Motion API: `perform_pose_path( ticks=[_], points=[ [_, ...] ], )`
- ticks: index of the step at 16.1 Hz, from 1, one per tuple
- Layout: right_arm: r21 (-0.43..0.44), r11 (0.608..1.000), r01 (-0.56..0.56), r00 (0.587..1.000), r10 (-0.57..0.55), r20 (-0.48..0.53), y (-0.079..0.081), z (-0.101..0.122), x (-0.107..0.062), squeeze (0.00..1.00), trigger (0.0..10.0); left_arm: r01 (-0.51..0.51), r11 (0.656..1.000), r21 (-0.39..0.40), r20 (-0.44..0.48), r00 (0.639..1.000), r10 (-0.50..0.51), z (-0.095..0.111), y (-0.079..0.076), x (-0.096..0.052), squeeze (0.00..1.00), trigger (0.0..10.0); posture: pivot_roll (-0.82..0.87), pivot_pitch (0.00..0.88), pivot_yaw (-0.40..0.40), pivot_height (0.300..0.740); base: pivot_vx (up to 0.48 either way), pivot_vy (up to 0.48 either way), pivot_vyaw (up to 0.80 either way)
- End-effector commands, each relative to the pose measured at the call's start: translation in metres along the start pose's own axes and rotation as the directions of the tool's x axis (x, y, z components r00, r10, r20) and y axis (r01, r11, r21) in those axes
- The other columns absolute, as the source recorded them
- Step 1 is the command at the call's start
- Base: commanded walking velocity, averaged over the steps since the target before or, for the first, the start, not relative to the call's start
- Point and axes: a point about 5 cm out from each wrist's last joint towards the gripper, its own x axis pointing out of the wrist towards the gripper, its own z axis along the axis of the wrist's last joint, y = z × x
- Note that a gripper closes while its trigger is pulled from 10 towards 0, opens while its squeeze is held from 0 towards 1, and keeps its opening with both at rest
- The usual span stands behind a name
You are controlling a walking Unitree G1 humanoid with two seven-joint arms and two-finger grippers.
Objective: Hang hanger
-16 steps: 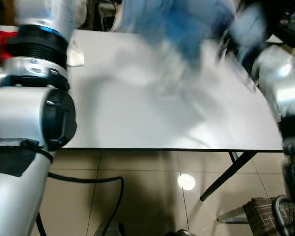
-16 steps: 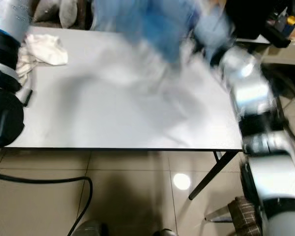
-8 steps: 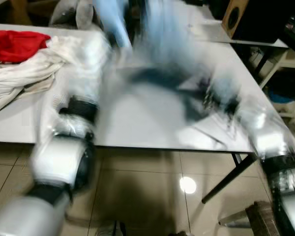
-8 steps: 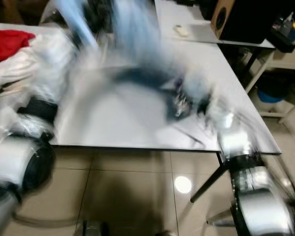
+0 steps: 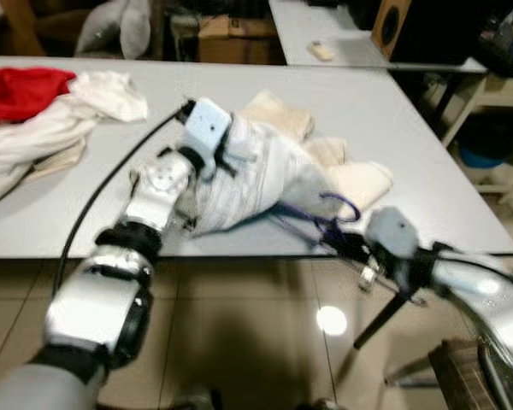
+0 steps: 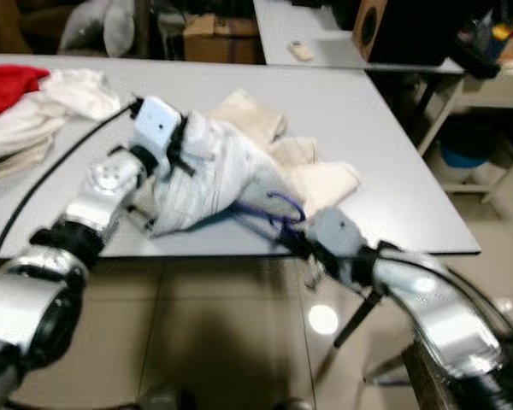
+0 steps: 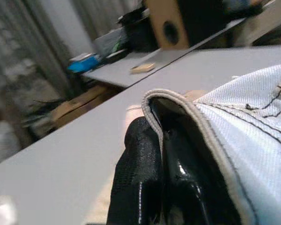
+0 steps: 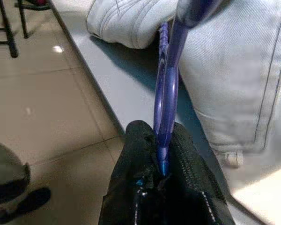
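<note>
A pale blue-white denim garment [image 5: 256,179] lies bunched on the grey table [image 5: 410,111] near its front edge. My left gripper [image 5: 236,157] reaches onto the table and is shut on the garment's hem [image 7: 178,101], which folds over the black fingers [image 7: 140,164]. A purple hanger [image 5: 329,213] sticks out from under the garment toward the table edge, its hook curling upward. My right gripper [image 5: 344,244] is at the front edge, shut on the hanger [image 8: 166,89], whose thin end is pinched between the fingertips [image 8: 145,150].
Cream parts of the garment lie at its back and right. A white cloth [image 5: 68,120] and a red one [image 5: 17,90] are heaped at the far left. A black cable [image 5: 111,179] crosses the table. A speaker [image 5: 393,26] stands on a second table behind.
The garment, a blue blur raised above the table earlier, now rests on the tabletop. Both arms have come down with it, and the camera has shifted.
</note>
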Motion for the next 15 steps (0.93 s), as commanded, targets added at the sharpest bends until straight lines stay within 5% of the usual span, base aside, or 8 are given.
perform_pose_path(
  ticks=[1,3,5,6,8,11,12,15],
  points=[
    [-0.018,0.999,-0.032,0.999,0.032,0.042,0.002,0.014,-0.005,0.0,10.0,-0.025,0.999,0.035,-0.01,1.0,0.025,0.001,0.005,0.0,0.0,10.0,0.01,0.024,0.006,0.74,0.0,0.0,0.0],
    [-0.019,0.998,-0.051,0.997,0.05,-0.056,0.005,0.011,-0.025,0.0,10.0,-0.162,0.985,0.058,-0.02,0.986,0.164,0.009,0.038,-0.003,0.0,10.0,0.01,0.012,-0.005,0.74,0.0,0.0,0.0],
    [-0.021,0.999,0.047,0.997,-0.048,-0.06,-0.004,0.01,-0.027,0.0,10.0,-0.214,0.976,0.047,-0.01,0.977,0.214,0.015,0.048,-0.003,0.0,10.0,0.0,0.005,-0.002,0.74,0.0,0.0,0.0],
    [-0.025,0.927,0.374,0.924,-0.375,-0.07,-0.039,0.006,-0.031,0.0,10.0,-0.254,0.966,-0.04,0.052,0.965,0.256,0.034,0.055,0.003,0.0,10.0,0.0,0.003,-0.002,0.74,0.0,0.0,0.0],
    [-0.022,0.849,0.528,0.849,-0.528,0.015,-0.056,0.016,-0.034,0.0,10.0,-0.257,0.958,-0.123,0.138,0.952,0.273,0.057,0.057,0.01,0.0,10.0,0.0,0.003,0.0,0.74,0.0,0.0,0.0],
    [-0.05,0.789,0.613,0.79,-0.612,0.019,-0.069,0.021,-0.021,0.0,10.0,-0.196,0.944,-0.264,0.312,0.909,0.276,0.103,0.059,0.02,0.0,10.0,0.0,0.009,0.007,0.74,0.0,0.0,0.0],
    [-0.107,0.72,0.685,0.725,-0.688,0.014,-0.083,0.021,-0.013,0.0,10.0,-0.147,0.943,-0.299,0.39,0.883,0.262,0.122,0.06,0.022,0.0,10.0,0.0,0.009,0.002,0.74,0.0,0.0,0.0],
    [-0.108,0.668,0.736,0.675,-0.736,0.052,-0.095,0.028,-0.006,0.0,10.0,-0.088,0.964,-0.252,0.46,0.865,0.199,0.131,0.056,0.021,0.0,10.0,0.02,0.01,-0.019,0.74,0.0,0.0,0.0]
  ],
)
